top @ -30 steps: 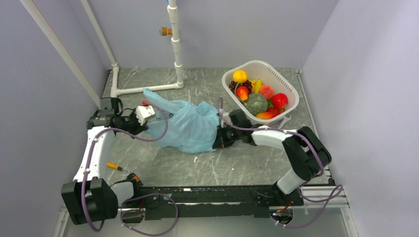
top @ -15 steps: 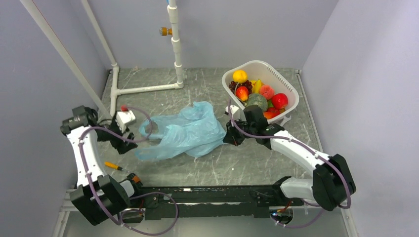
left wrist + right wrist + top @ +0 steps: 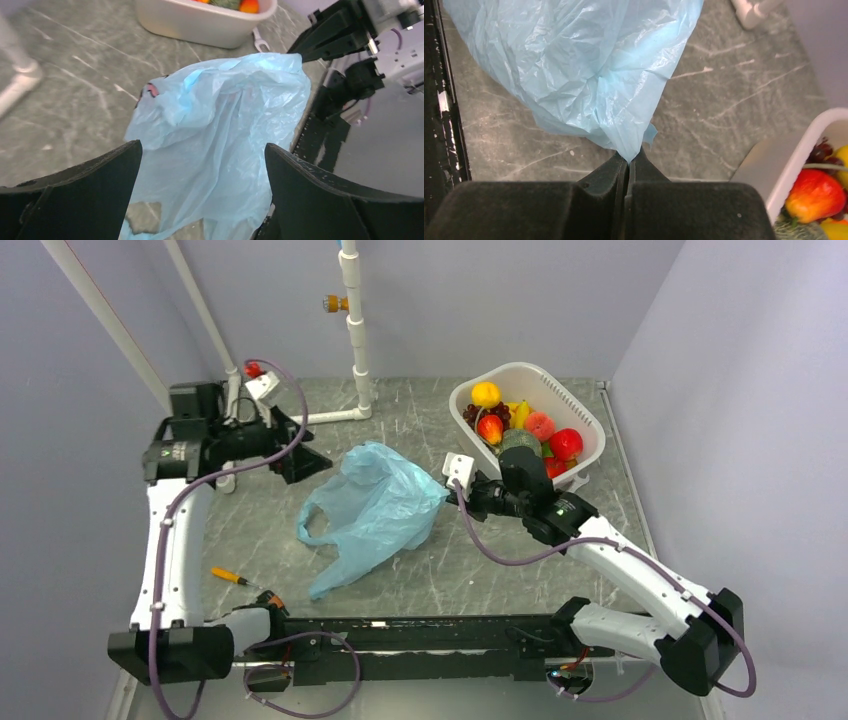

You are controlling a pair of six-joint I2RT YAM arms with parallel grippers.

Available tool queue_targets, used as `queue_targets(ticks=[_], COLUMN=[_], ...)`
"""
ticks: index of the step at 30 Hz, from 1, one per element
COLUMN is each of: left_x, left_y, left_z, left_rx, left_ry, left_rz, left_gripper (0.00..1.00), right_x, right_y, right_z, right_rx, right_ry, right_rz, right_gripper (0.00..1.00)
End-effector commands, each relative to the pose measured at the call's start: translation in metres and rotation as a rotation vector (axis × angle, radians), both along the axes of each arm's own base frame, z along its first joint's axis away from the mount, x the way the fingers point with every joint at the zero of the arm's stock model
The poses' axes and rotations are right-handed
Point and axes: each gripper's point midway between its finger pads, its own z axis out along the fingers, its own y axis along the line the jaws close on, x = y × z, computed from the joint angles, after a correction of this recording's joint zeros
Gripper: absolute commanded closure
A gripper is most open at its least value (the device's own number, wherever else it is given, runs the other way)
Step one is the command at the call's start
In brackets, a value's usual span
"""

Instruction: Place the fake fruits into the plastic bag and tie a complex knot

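Observation:
The light-blue plastic bag (image 3: 375,505) hangs crumpled from my right gripper over mid-table, a handle loop trailing toward the near left. My right gripper (image 3: 450,495) is shut on the bag's right corner and holds it up high; the wrist view shows the film (image 3: 574,65) pinched between the closed fingers of that gripper (image 3: 629,157). My left gripper (image 3: 303,450) hangs open at the back left, above and apart from the bag (image 3: 215,125), with nothing between its wide jaws (image 3: 202,146). The fake fruits sit in the white basket (image 3: 522,368): yellow (image 3: 485,393), grapes (image 3: 492,412), peach (image 3: 540,425), red (image 3: 566,443).
A white pipe frame (image 3: 355,330) stands at the back, with a foot (image 3: 15,85) near the left arm. An orange-handled screwdriver (image 3: 230,577) lies near the front left. The basket wall (image 3: 794,155) is close to the right of my right gripper. Grey walls enclose three sides.
My left gripper let go of the bag handle, opened wide and swung up to the back left. The right arm rose, still pinching the corner. The bag now hangs from the right gripper.

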Motion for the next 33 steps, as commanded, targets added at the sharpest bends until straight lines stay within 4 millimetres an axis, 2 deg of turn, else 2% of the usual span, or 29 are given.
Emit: queue_targets(ticks=[1,3,6,9,12,13,14,15,16,17,19,20,24,27,28,29,30,31,32,33], left_x=[0.012,0.01,0.019,0.027,0.027,0.024,0.025,0.025,0.025,0.02,0.02,0.028,0.072,0.101,0.108,0.115,0.121,0.127,0.131,0.133], left_y=[-0.03,-0.043,-0.049,-0.054,-0.04,-0.03,-0.017,-0.005,0.005,0.011,0.01,0.008,0.004,0.018,0.025,0.033,0.041,0.048,0.054,0.058], left_z=[-0.008,-0.026,-0.051,-0.064,-0.055,-0.047,-0.039,-0.036,-0.034,-0.042,-0.053,-0.056,-0.084,-0.115,-0.128,-0.142,-0.155,-0.166,-0.175,-0.18], left_rx=[-0.068,-0.031,0.044,0.122,0.155,0.149,0.143,0.14,0.152,0.169,0.168,0.118,-0.035,0.005,0.029,0.058,0.081,0.095,0.11,0.127], left_ry=[0.024,-0.008,-0.066,-0.117,-0.135,-0.142,-0.157,-0.166,-0.173,-0.13,-0.068,-0.014,0.199,0.256,0.292,0.332,0.37,0.398,0.421,0.433], left_rz=[-0.05,-0.117,-0.139,-0.154,-0.153,-0.143,-0.118,-0.095,-0.082,-0.091,-0.127,-0.113,0.075,0.236,0.28,0.33,0.385,0.432,0.466,0.491], left_gripper=[0.01,0.0,0.01,0.03,0.73,0.9,0.98,1.0,1.0,1.0,1.0,1.0,1.0,1.0,1.0,1.0,1.0,0.98,0.84,0.69], right_x=[-0.003,-0.006,-0.01,-0.012,-0.014,-0.015,-0.014,-0.007,-0.005,0.0,0.009,0.017,0.08,0.132,0.145,0.155,0.162,0.166,0.164,0.157], right_y=[0.006,0.009,0.012,0.01,-0.002,-0.01,-0.021,-0.038,-0.05,-0.059,-0.064,-0.061,-0.037,-0.03,-0.028,-0.03,-0.029,-0.029,-0.028,-0.025], right_z=[0.04,0.05,0.063,0.07,0.065,0.06,0.056,0.051,0.046,0.045,0.035,0.032,0.028,0.019,0.017,0.017,0.023,0.031,0.039,0.043], right_rx=[0.017,0.039,0.059,0.065,0.003,-0.028,-0.054,-0.087,-0.105,-0.121,-0.148,-0.146,-0.114,-0.161,-0.179,-0.195,-0.187,-0.165,-0.139,-0.114], right_ry=[-0.125,-0.128,-0.134,-0.141,-0.148,-0.144,-0.141,-0.14,-0.125,-0.116,-0.079,-0.074,-0.082,-0.079,-0.067,-0.048,-0.04,-0.031,-0.014,0.021], right_rz=[0.059,0.067,0.076,0.08,0.071,0.062,0.055,0.035,0.025,0.016,0.017,0.01,-0.074,-0.172,-0.196,-0.227,-0.257,-0.285,-0.299,-0.3], right_gripper=[1.0,1.0,1.0,1.0,1.0,1.0,1.0,1.0,1.0,1.0,1.0,1.0,1.0,1.0,0.91,0.73,0.49,0.33,0.22,0.17])
